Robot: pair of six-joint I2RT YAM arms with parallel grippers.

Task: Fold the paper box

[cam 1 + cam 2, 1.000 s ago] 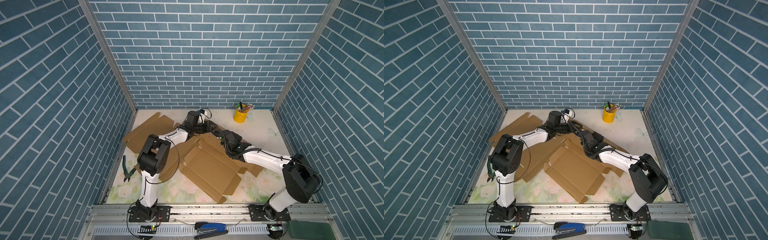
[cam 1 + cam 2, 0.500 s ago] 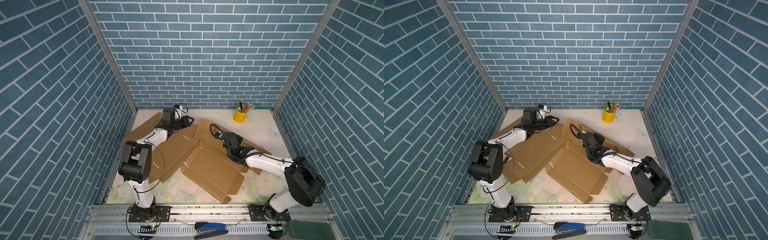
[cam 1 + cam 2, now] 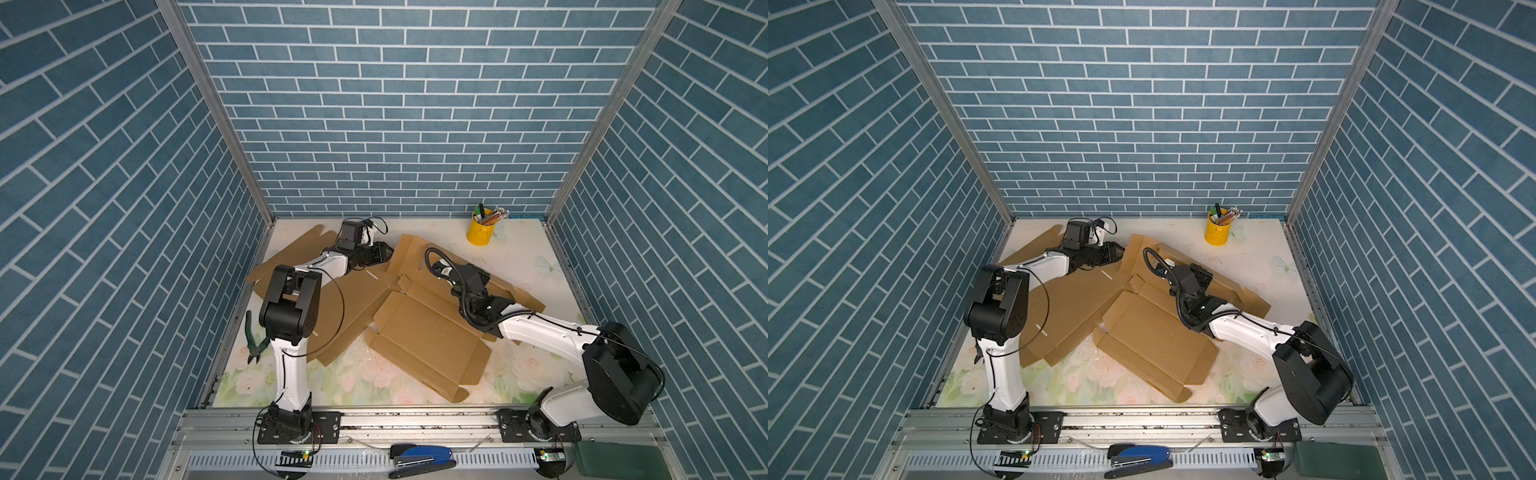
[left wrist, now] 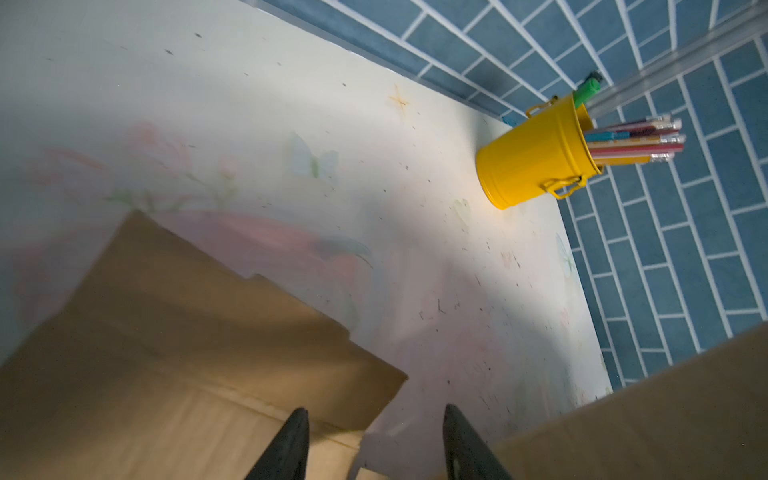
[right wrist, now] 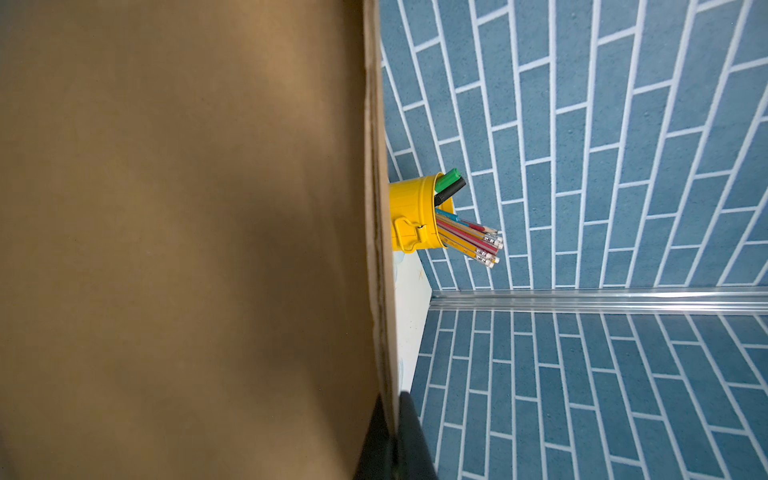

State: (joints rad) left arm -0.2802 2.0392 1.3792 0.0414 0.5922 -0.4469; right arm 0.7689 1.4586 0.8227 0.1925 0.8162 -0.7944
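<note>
I have two claws, my left gripper [image 4: 372, 415] and my right gripper [image 5: 392, 399]. On the table [image 3: 528, 249] I count one yellow cup [image 3: 479, 233] with a bunch of pencils [image 3: 496, 215] too tightly packed to number, one pair of green-handled pliers [image 3: 251, 336], and overlapping brown cardboard sheets [image 3: 428, 345], at least two, though I cannot tell the exact count. By the front rail [image 3: 415, 419] there is one blue stapler [image 3: 419, 455] and one dark green slab [image 3: 619, 461].
</note>
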